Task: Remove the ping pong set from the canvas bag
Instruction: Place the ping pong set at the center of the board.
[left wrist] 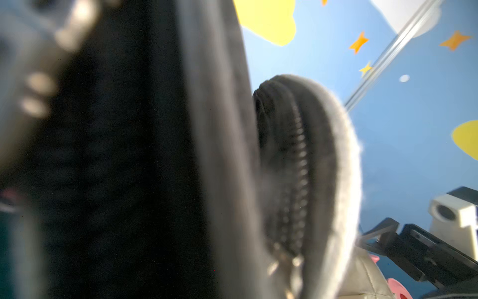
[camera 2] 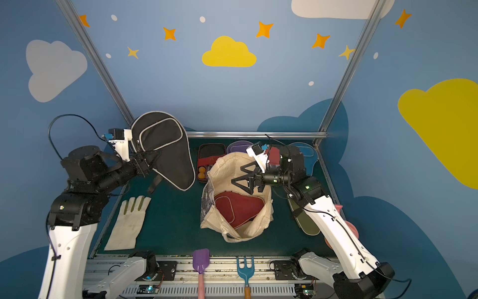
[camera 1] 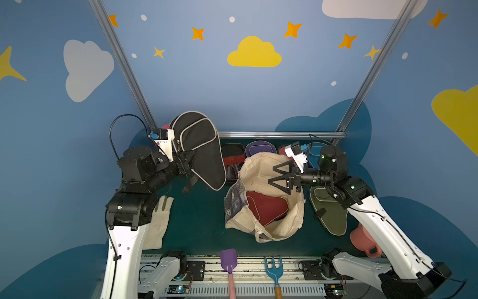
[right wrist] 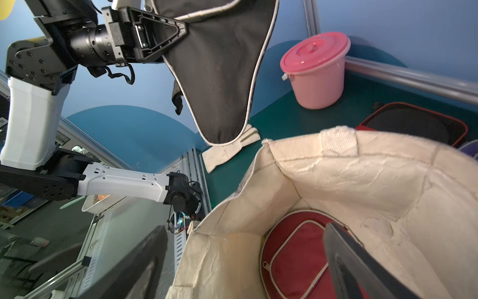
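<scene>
My left gripper [camera 1: 192, 160] [right wrist: 181, 28] is shut on the side of a black paddle cover [camera 1: 201, 152] [camera 2: 165, 152] [right wrist: 222, 77], held high at the left, clear of the canvas bag [camera 1: 258, 155] [camera 2: 222, 160] [right wrist: 336, 176]. The bag stands open mid-table with a maroon cover [camera 1: 266, 207] [right wrist: 292, 253] inside. Over the bag's mouth my right gripper [camera 1: 271, 174] [camera 2: 236, 174] [right wrist: 244, 233] hangs open and empty. An olive cover [camera 1: 333, 214] lies on the table under the right arm. Behind the bag lie a black-red case [camera 1: 231, 155] with orange balls [camera 2: 201, 172] and a purple cover [camera 1: 260, 148].
A white glove [camera 1: 160, 220] lies front left beside the left arm. A pink lidded bucket [right wrist: 315, 72] stands at the table's edge. A purple toy shovel [camera 1: 229, 259] and a blue rake [camera 1: 273, 266] rest on the front rail.
</scene>
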Action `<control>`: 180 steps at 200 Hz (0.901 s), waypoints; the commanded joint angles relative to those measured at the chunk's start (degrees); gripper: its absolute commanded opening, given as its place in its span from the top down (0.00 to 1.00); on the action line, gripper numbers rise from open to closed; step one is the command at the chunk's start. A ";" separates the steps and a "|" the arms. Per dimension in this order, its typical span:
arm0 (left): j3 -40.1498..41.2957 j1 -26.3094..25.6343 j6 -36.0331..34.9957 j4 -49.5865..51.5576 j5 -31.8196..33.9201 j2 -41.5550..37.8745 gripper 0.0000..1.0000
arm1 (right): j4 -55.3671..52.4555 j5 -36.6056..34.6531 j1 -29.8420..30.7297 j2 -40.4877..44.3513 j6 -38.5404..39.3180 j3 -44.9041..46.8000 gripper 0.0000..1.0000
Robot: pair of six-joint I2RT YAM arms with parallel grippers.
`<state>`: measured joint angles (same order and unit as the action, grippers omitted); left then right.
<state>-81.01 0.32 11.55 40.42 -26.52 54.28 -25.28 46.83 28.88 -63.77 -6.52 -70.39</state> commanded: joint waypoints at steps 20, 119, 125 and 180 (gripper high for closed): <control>8.78 8.55 1.98 -1.31 -6.51 -1.72 0.97 | -3.89 2.19 0.29 0.66 2.74 2.15 0.08; 24.82 11.94 -0.80 -10.95 -8.81 2.72 0.97 | -5.52 2.84 0.44 -2.04 4.31 3.30 0.08; 25.63 11.91 -0.91 -12.25 -8.58 3.10 0.97 | -5.57 2.96 0.38 -2.18 4.33 3.20 0.08; 26.38 12.16 -2.08 -16.47 -8.83 12.03 0.97 | -5.49 3.27 0.42 -2.94 4.51 3.08 0.08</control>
<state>-53.56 12.12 11.11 31.64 -33.54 64.14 -30.35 49.04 28.99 -66.43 -2.72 -67.16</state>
